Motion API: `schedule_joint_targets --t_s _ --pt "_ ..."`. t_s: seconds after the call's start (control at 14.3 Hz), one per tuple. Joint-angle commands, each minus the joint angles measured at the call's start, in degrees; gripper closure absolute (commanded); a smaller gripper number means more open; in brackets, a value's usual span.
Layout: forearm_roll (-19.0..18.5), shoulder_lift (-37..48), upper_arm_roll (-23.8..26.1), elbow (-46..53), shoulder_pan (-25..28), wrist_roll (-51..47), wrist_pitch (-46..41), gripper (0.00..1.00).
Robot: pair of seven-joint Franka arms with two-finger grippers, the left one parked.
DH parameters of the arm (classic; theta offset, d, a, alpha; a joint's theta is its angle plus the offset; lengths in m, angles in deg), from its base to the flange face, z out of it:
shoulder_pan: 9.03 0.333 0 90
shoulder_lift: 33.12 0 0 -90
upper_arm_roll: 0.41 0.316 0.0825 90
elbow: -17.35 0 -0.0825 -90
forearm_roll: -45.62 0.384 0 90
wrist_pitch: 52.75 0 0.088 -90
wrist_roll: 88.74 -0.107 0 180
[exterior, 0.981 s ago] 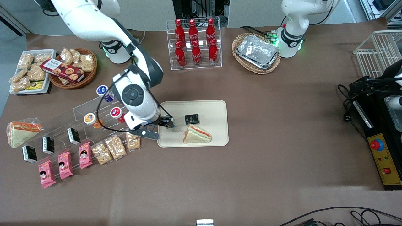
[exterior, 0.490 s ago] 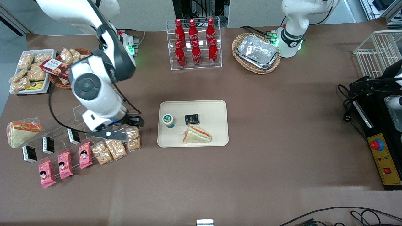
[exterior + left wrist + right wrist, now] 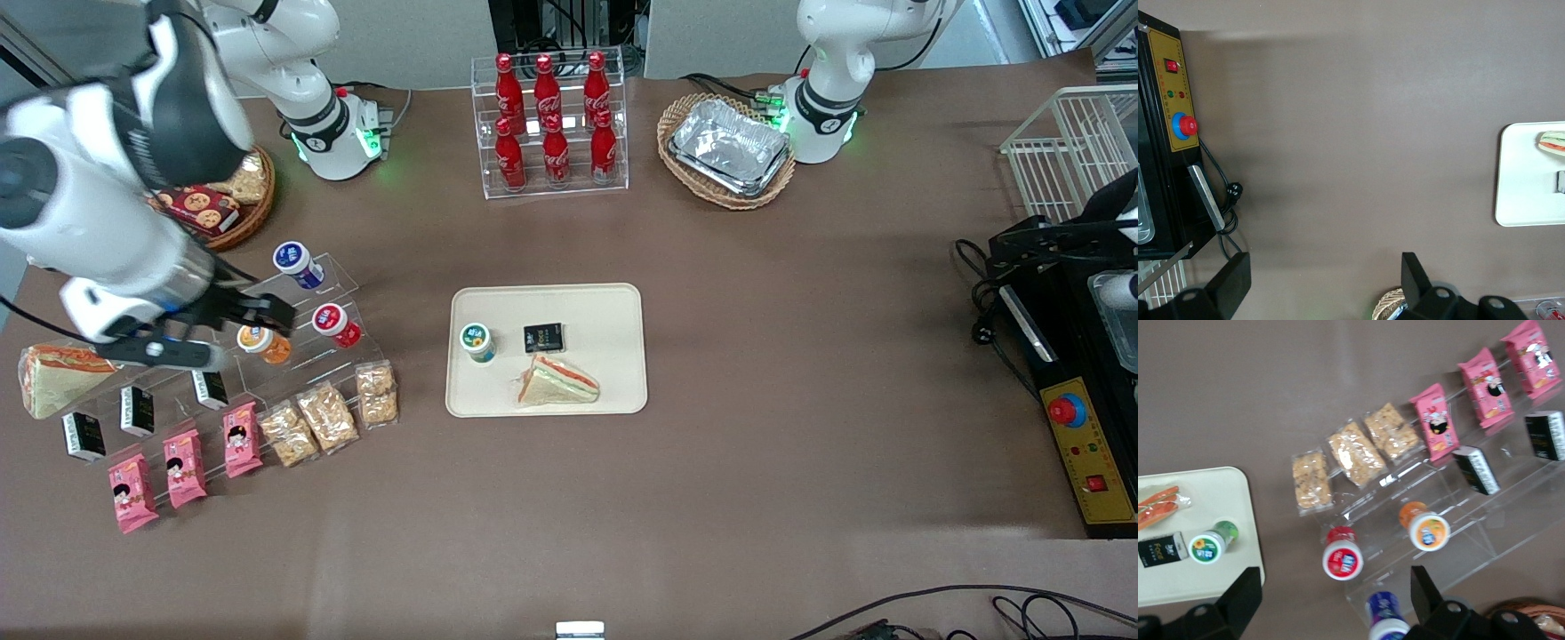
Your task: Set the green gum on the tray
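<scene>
Green gum (image 3: 477, 341): stood upright on the tray, near its edge toward the working arm's end, free of any grip.
Tray (image 3: 613, 302): cream-beige, also carried a small black packet (image 3: 543, 337) and a wrapped sandwich (image 3: 557, 380); gum just beside the packet, apart from both.
Gripper (image 3: 267, 313): hung over the clear acrylic stand (image 3: 333, 271), just beside the orange-lidded jar (image 3: 259, 340); fingers apart, nothing between them.
Change: a second earlier the gripper was at the tray's edge; it had already let go by then and had since pulled well away toward the snack display.
Reading: placement looked complete; only the retreat remained.
Wrist check: right wrist view showed the gum (image 3: 1210, 545) resting on the tray (image 3: 1225, 487).
</scene>
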Motion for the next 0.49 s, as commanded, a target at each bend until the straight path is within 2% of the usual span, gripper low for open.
schedule_joint_targets --t_s 0.0,0.42 --pt "1.43 3.77 -4.23 -0.26 0.09 5.74 -2.93 0.01" --pt "1.43 4.31 -11.53 5.63 0.0 15.76 -9.79 0.0"
